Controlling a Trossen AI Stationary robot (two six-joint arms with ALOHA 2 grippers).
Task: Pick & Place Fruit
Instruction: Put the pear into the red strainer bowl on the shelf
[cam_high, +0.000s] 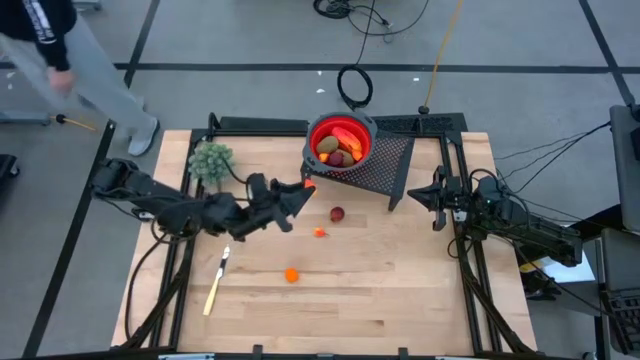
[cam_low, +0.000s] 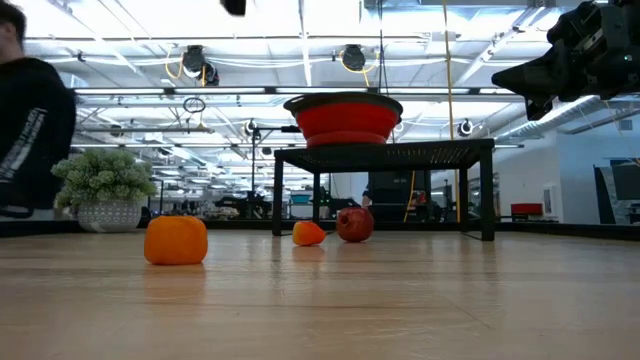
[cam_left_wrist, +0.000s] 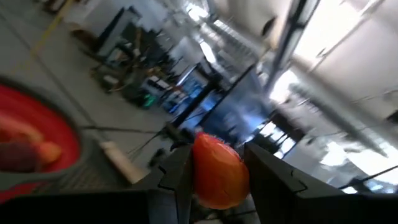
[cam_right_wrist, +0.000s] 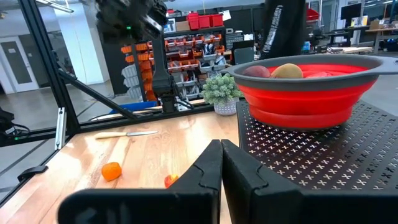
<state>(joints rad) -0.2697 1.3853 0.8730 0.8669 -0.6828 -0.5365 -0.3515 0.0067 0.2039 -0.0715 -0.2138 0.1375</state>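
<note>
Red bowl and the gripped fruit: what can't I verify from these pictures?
- Red bowl contents: the low view shows only its wall from the side; the right wrist view shows just tops over the rim; the exact count in the high view is too small to settle.
- Orange fruit in the left gripper: the fingers cover its sides and motion blur smears the left wrist view.
- Right gripper: parked, shut.

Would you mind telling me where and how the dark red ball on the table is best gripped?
Judging by its shape, grip the dark red ball across its widest middle, coming straight down from above. It is round and sits free on the bare wood, apart from the small orange bit nearby, so fingers could close on either side.
</note>
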